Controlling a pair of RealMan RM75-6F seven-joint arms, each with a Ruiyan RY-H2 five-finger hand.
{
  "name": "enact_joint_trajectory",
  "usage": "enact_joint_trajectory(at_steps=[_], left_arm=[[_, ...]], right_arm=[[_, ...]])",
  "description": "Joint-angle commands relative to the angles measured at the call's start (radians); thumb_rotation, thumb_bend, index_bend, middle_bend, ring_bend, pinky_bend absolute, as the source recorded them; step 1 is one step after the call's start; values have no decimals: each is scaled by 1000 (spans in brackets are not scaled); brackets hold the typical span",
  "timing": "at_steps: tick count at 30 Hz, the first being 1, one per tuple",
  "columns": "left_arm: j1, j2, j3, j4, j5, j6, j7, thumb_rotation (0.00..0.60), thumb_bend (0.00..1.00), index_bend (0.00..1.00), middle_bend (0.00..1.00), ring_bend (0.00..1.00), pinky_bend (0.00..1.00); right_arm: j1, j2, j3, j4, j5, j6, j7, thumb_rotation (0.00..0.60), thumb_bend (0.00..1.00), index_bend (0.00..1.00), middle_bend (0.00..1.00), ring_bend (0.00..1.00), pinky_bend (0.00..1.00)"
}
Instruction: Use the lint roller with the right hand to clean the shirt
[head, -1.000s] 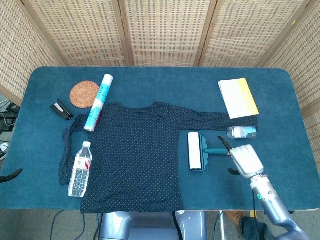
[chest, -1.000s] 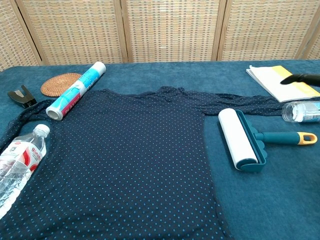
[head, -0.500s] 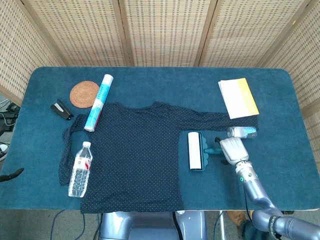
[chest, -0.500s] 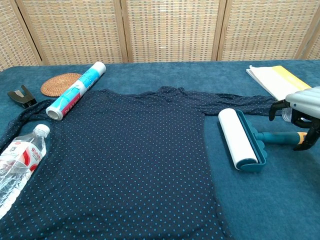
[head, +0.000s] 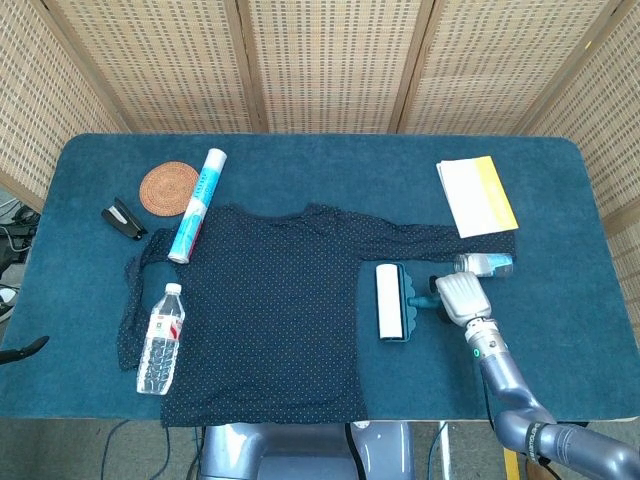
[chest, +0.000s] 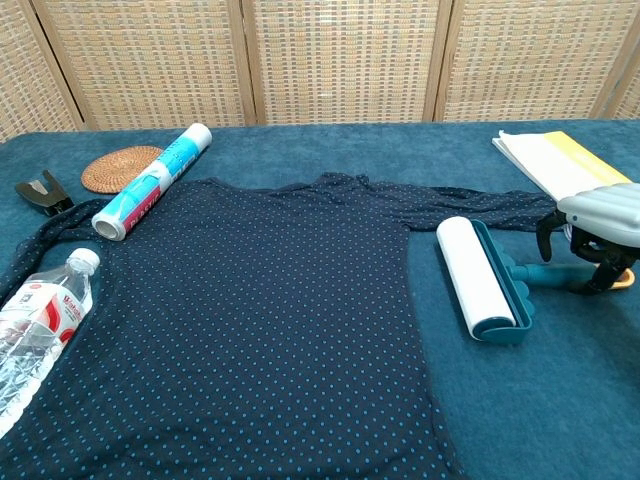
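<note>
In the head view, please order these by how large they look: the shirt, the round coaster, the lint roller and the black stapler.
1. shirt
2. lint roller, though the right hand covers part of its handle
3. coaster
4. stapler

The lint roller and the coaster look close in size.

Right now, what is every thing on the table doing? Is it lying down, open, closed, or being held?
shirt: spread flat.
lint roller: lying beside the shirt, not lifted.
right hand: over the roller's handle, fingers curled down around it; a firm grip cannot be told.
big water bottle: lying on the shirt, capped.
small bottle: lying down.
paper tube: lying down.
booklet: closed, flat.
coaster: flat.
stapler: closed.
</note>
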Motion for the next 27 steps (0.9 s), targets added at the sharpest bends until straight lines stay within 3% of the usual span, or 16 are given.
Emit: enact_joint_trajectory(at_steps=[1,10,20,27], left_arm=[[-2,-1,0,0,-2,-3,2,600,0,0,0,0,0],[-4,-1,0,-1,-5,-5,3,600,0,0,0,0,0],[-5,-1,1,-2,-5,-7,2,600,0,0,0,0,0],[-8,0,2,-3,-6,-14,-2,600,0,0,0,0,0]], right_arm=[[7,-7,-3,10,18,-8,-8,600,409,463,1000,1000,1000],[19,-21,-19,23,59,-18,-31,600,437,491,1000,1000,1000],[28,-16,-20,18,68,0,-30,600,766,734,1000,1000,1000],[78,47,31,-95,138,2,-109,600,831,774,1000,1000,1000]])
